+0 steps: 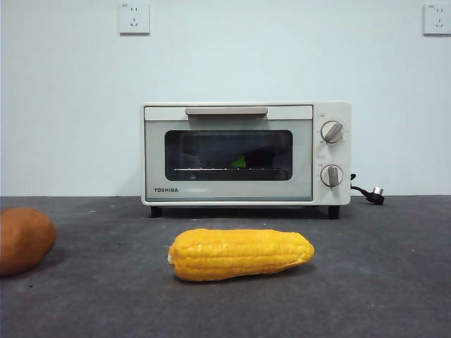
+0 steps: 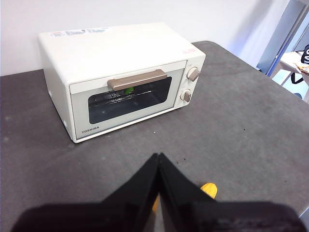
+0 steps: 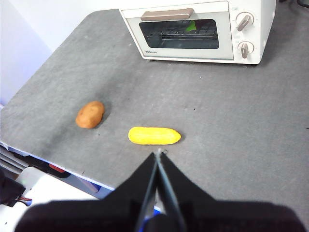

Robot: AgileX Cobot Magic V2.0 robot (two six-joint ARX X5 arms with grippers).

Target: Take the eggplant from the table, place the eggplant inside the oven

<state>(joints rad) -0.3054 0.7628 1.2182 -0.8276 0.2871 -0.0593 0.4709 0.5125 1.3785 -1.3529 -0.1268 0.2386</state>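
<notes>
I see a cream-white oven (image 1: 245, 153) with a dark glass door, a tan-grey bar handle and grey knobs; through the glass shows a bright green bit of the eggplant (image 1: 239, 162). My table (image 1: 380, 282) is dark grey and felt-like. The corn (image 1: 241, 253) is yellow with rows of kernels, the potato (image 1: 23, 239) orange-brown, and both grippers' jaws are black.

The room is evenly and softly lit from above, bright without harshness. In the front view the corn (image 1: 241, 254) and the brown lump (image 1: 25, 240) at the left edge throw faint, diffuse shadows on the table (image 1: 380, 282), and a dark band sits under the oven (image 1: 246, 153). Its glass door carries a pale reflection. In both wrist views the near black jaws are blurred, and daylight washes out the upper right of the left wrist frame.
</notes>
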